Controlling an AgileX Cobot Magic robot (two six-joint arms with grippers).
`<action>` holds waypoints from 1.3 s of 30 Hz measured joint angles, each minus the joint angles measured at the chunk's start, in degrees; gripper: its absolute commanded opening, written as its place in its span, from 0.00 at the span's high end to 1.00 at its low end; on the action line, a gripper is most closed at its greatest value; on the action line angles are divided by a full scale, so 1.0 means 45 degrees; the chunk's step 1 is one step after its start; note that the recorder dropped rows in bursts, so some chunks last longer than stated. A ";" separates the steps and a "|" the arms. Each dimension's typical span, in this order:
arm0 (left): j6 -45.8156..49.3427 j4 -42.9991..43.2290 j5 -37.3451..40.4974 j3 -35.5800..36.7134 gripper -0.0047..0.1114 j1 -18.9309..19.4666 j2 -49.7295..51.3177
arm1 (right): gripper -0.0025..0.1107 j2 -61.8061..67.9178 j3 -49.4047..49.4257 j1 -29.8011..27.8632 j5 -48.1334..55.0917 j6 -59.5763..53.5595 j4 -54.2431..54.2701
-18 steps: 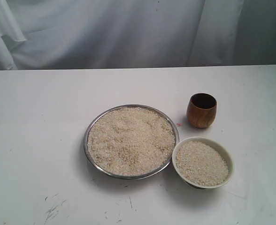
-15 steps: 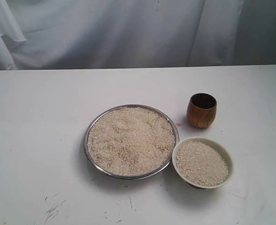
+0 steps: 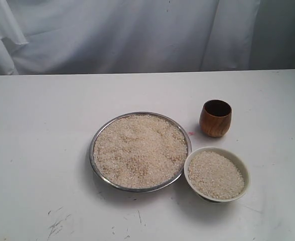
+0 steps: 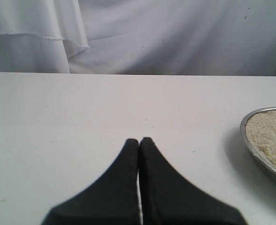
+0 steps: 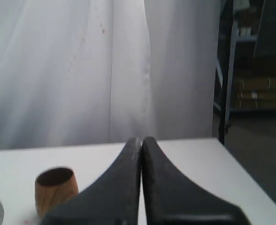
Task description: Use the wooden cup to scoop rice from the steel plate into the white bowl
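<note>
The steel plate (image 3: pixel 94 134) lies mid-table, heaped with rice (image 3: pixel 140 149). To its right front sits the white bowl (image 3: pixel 244 170), also holding rice (image 3: pixel 215 174). The wooden cup (image 3: pixel 215 118) stands upright and empty behind the bowl. Neither arm shows in the exterior view. My left gripper (image 4: pixel 139 139) is shut with nothing in it, over bare table, with the plate's rim (image 4: pixel 245 136) off to one side. My right gripper (image 5: pixel 141 139) is shut and empty too; the wooden cup (image 5: pixel 56 190) stands apart from it, beside its fingers.
White cloth (image 3: pixel 137 35) hangs behind the white table (image 3: pixel 37 150). Dark scuff marks (image 3: pixel 57 226) mark the table's front. In the right wrist view the table's edge (image 5: pixel 246 173) drops off toward dark shelving (image 5: pixel 255 70).
</note>
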 measured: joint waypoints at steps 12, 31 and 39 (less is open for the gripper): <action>0.0000 0.0000 0.0000 0.0000 0.96 0.0000 0.0000 | 0.98 0.0000 0.0000 0.0000 -0.1934 0.0097 0.0029; 0.0000 0.0000 0.0000 0.0000 0.96 0.0000 0.0000 | 0.98 0.1294 -0.1651 0.0000 -0.6324 0.1471 0.0170; 0.0000 0.0000 0.0000 0.0000 0.96 0.0000 0.0000 | 0.98 0.4987 -0.3797 0.0000 -0.6537 0.2313 -0.0967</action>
